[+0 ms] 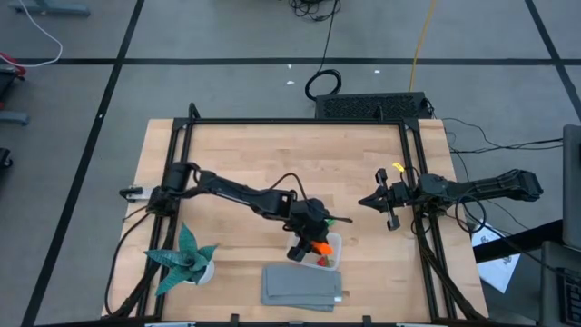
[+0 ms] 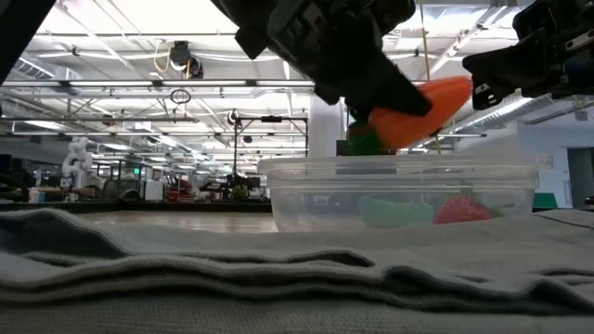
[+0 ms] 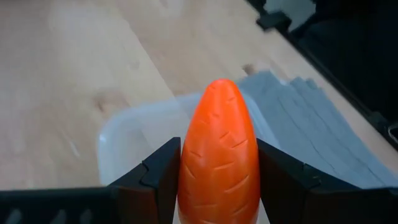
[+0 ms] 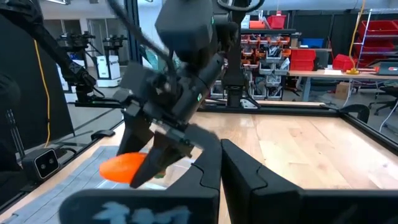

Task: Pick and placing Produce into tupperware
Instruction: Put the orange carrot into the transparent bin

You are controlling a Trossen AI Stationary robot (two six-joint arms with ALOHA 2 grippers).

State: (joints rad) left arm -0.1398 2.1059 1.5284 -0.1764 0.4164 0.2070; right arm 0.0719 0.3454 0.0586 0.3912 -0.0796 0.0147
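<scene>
The left gripper (image 1: 311, 246), at lower centre of the high view, holds the orange toy carrot (image 3: 218, 149) between its fingers above the small clear plastic container (image 2: 401, 190). The right gripper (image 1: 370, 201) waits at centre right, fingers closed, empty.

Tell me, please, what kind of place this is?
Probably a robotics lab or workshop: a wooden table framed by black rails, red storage bins on shelving behind, and another white robot standing far back under industrial ceiling lights.
</scene>
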